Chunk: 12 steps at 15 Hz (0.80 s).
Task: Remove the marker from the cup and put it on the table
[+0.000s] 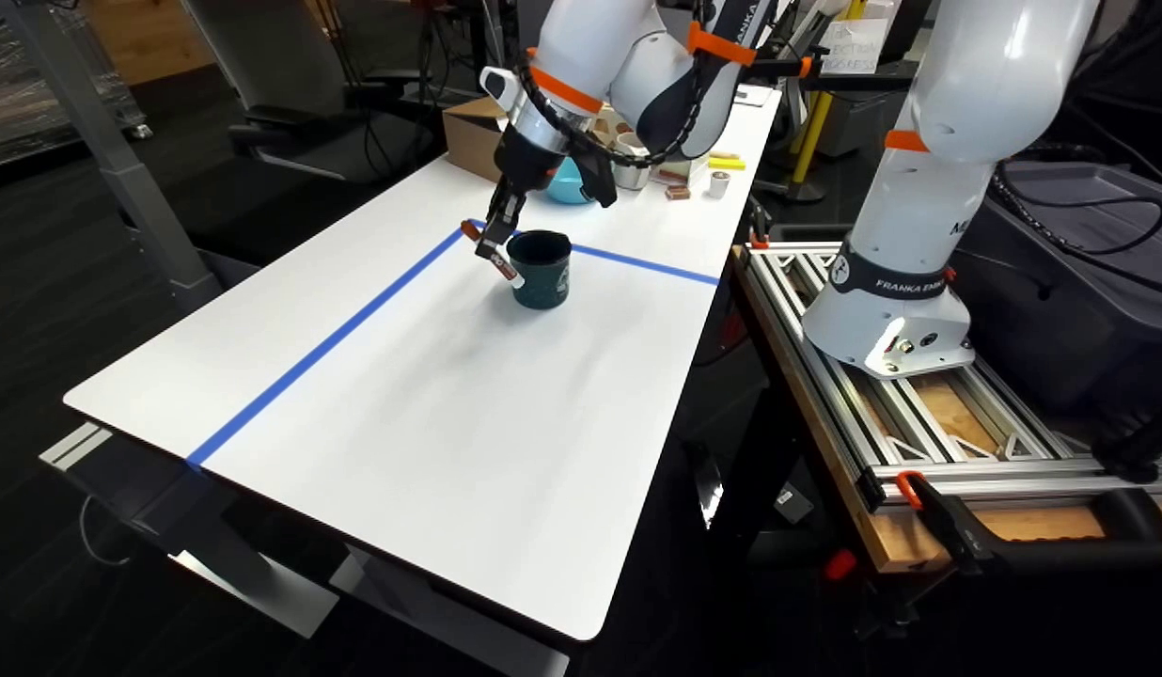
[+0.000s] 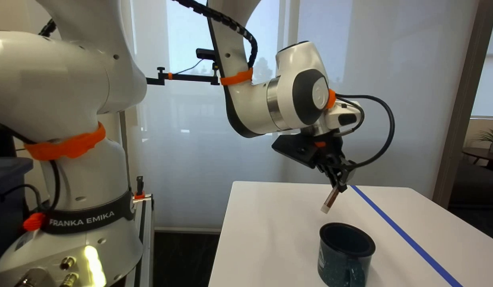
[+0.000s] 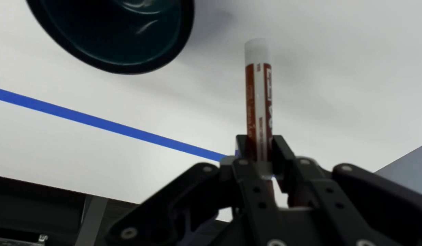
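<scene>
Gripper (image 3: 260,150), nearest the wrist cam, has its jaws pinching the marker (image 3: 258,99) approx. mid-body. Marker = reddish-brown w/ white stripe & pale end; tilted, pale end low. It's held up in the air over the white table (image 1: 431,404), outside the cup (image 1: 543,282). In an exterior view it shows just left of the cup, pale end overlapping cup's left side; wrist view shows a gap btwn them, so they're apart.

Cup's dark teal, near-black, upright on the tabletop; its handle (image 2: 356,273) shows on the near side in an exterior view, w/ gripper & marker hanging higher up on the far side.

Blue tape (image 1: 337,338) runs along the table's left, then turns right & crosses beyond the cup. Far end has misc. stuff: cardboard box (image 1: 470,146) on left, blue bowl (image 1: 568,185) partly hidden by the gripper, pale can (image 1: 630,177) right of that, then brown block (image 1: 678,192), small white tub (image 1: 719,184), yellow strip (image 1: 727,163). Few more bits back there, too small to ID.

Robot arm (image 2: 250,109) reaches over the table; its base (image 1: 863,320) is on a bench (image 1: 896,541) w/ metal rails, right of the table. Office chair (image 1: 271,85) far left, dk. plastic bin (image 1: 1079,320) right of the base. Plant (image 2: 492,136) far right in an exterior view.
</scene>
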{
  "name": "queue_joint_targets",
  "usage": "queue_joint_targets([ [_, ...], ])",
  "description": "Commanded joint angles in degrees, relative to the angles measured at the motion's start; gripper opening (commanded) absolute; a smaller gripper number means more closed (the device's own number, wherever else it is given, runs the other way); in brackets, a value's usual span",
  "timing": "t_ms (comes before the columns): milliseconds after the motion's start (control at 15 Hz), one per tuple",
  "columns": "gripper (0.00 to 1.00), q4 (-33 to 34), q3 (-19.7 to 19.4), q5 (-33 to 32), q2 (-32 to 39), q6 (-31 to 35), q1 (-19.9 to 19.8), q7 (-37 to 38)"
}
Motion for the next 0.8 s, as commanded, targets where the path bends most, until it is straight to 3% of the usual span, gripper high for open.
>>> queue_joint_targets([
  [0,0.05,1.47,0.89,0.09,4.96,1.22,0.19,-0.27],
  [733,0.05,6.6,1.71,0.26,15.92,-0.1,0.11,-0.12],
])
